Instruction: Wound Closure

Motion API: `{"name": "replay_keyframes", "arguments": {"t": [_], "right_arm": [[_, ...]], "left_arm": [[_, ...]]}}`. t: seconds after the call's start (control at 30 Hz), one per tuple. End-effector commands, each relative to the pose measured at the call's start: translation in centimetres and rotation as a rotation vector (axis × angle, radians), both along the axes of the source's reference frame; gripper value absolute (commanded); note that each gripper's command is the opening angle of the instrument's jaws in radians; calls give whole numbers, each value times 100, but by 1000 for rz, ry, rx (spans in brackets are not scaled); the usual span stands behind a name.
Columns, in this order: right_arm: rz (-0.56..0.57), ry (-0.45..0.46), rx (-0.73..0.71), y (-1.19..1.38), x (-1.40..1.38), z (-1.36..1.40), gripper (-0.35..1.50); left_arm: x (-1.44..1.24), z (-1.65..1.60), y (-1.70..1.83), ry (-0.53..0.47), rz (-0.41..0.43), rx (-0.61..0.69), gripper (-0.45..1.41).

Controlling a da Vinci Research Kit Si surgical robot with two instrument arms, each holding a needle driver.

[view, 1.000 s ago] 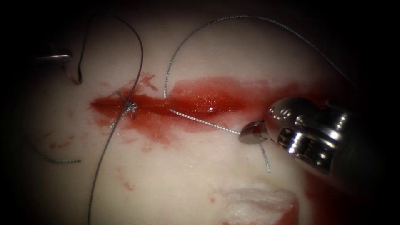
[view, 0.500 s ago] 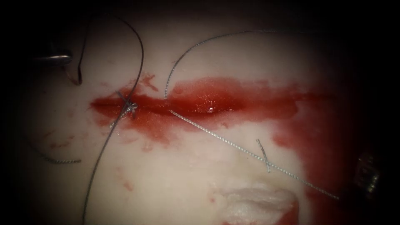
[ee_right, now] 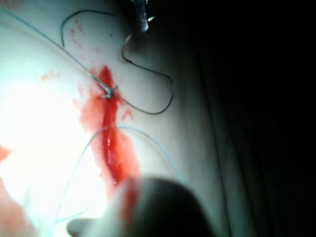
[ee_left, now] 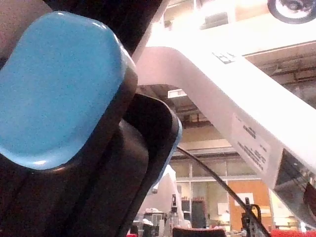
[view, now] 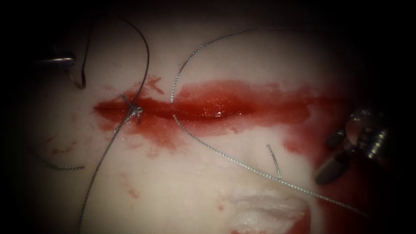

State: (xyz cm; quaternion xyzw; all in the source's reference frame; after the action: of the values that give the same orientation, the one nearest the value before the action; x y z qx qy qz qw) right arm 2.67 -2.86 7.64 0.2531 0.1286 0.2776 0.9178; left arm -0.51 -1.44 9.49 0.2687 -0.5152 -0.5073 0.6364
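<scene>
The right tool [view: 326, 159] sits at the 3 o'clock edge of the endoscope view, over red-stained tissue [view: 195, 182]. Its two jaws stand apart in a moderate gap with nothing between them. The pale braided thread [view: 234, 160] passes at 6 o'clock of this tool and does not touch it.

That thread comes out of the cut [view: 208, 113] near its middle and runs toward 4 o'clock across the tissue. A second length rises from the cut's 12 o'clock edge and arcs toward 1 o'clock. A short cut end [view: 274, 161] lies across the long strand, toward 5 o'clock of the cut. Red fluid [view: 225, 95] fills the cut and spreads on both its long edges.

A knot [view: 135, 112] sits on the cut near its 9 o'clock end. A dark thread [view: 146, 56] loops from it toward 11 o'clock, and another strand trails off toward 7 o'clock.

The left tool [view: 56, 60] is at 10 o'clock; I cannot tell whether it grips anything. A dark hooked curve, seemingly the needle [view: 83, 76], lies just at 5 o'clock of it, on the tissue surface well away from the cut; whether its tip enters the tissue is unclear.

In the right wrist view the cut [ee_right: 111, 143] and knot [ee_right: 107, 91] appear beyond the blurred tool [ee_right: 158, 207].
</scene>
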Motion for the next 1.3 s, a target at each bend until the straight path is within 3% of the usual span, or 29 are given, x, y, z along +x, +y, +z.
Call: {"name": "replay_keyframes", "arguments": {"t": [0.03,0.13,0.3,0.6,0.67,0.7,0.77,0.8,0.83,0.87,1.07,1.3], "right_arm": [[31,16,0,18,30,0,121],[90,57,-9,16,69,9,98],[178,62,-31,4,114,26,96],[229,61,-93,-19,149,65,88],[233,63,-104,-20,150,73,78],[222,68,-116,-20,149,77,44],[212,70,-132,-20,148,83,31],[207,71,-143,-21,147,86,9],[184,79,-139,-21,146,87,-1],[163,87,-125,-21,143,88,-35],[95,160,-5,-26,123,78,-35],[-38,106,194,-41,75,57,-35]], "left_arm": [[-5,-4,12,-3,-2,-7,-45],[-5,-4,12,-3,-2,-7,-45],[-5,-4,12,-3,-2,-7,-45],[-7,-3,11,-4,-1,-7,-45],[-7,-3,11,-4,-1,-7,-45],[-7,-3,11,-4,0,-7,-45],[-8,-3,11,-5,0,-7,-45],[-8,-3,11,-5,0,-7,-45],[-8,-3,11,-5,0,-7,-45],[-8,-3,11,-5,0,-8,-45],[-8,-3,10,-7,0,-2,-45],[-8,-3,10,-7,0,-3,-45]]}}
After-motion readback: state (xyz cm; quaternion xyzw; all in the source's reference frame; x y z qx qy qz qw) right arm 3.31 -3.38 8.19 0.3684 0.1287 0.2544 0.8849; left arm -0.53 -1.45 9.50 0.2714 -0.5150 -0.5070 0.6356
